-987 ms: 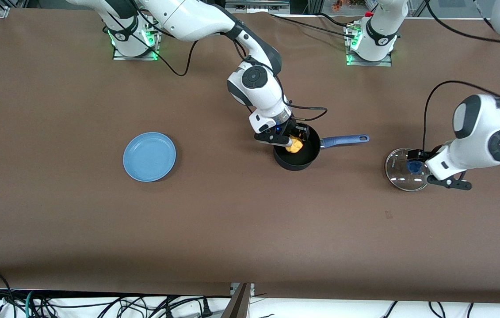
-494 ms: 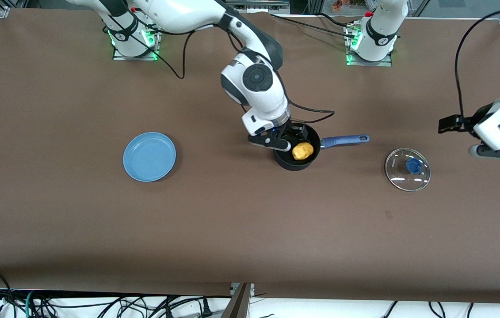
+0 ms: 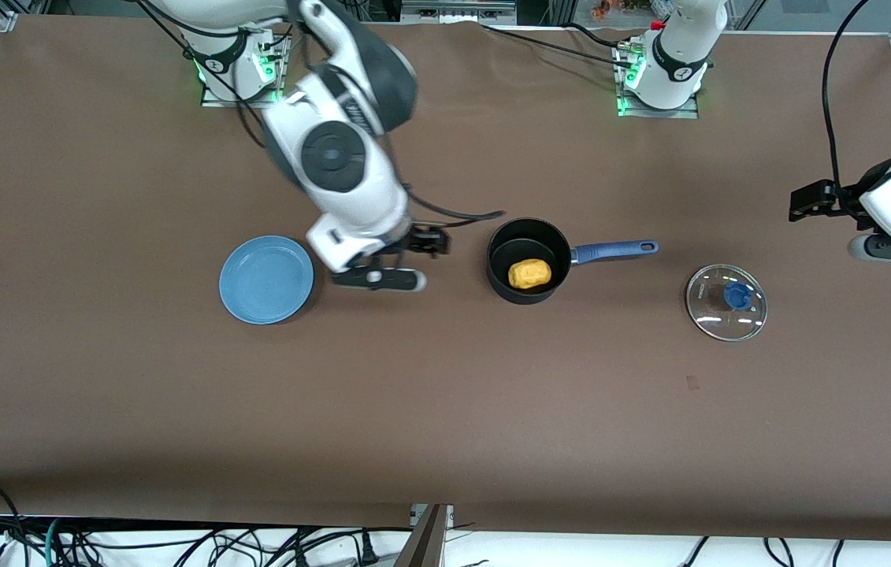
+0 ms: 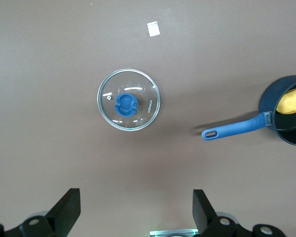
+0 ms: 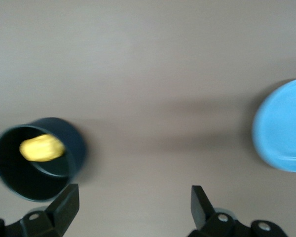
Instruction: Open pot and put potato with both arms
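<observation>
- Front view: one pot (image 3: pixel 528 260) near mid-table, uncovered, blue handle (image 3: pixel 614 250) pointing toward the left arm's end; one potato (image 3: pixel 529 273) lying inside it. One glass lid (image 3: pixel 726 302) flat on the table, well apart from the pot, toward the left arm's end and slightly nearer the camera. One light-blue plate (image 3: pixel 266 279) toward the right arm's end. Two grippers, both up in the air: right gripper (image 3: pixel 391 266) over bare table between plate and pot, holding nothing; left gripper (image 3: pixel 859 228) over the table toward the left arm's end, also holding nothing. Finger spread hard to judge here.
- Left wrist view: shows what the front view leaves unclear, both fingers (image 4: pixel 65 213) of the left gripper (image 4: pixel 135 215) spread wide with nothing between. Also shows the lid (image 4: pixel 129 99) knob up, the pot (image 4: pixel 287 116) cut by the frame edge with the potato (image 4: pixel 291 101) inside, and a small pale scrap (image 4: pixel 153 29) on the table. No plate in sight.
- Right wrist view: right gripper (image 5: pixel 134 210) likewise wide apart and empty, fingers (image 5: pixel 65 207) over bare table. Pot (image 5: pixel 37 158) with potato (image 5: pixel 41 148) at one side, plate (image 5: pixel 282 126) at the other. No lid in sight.
</observation>
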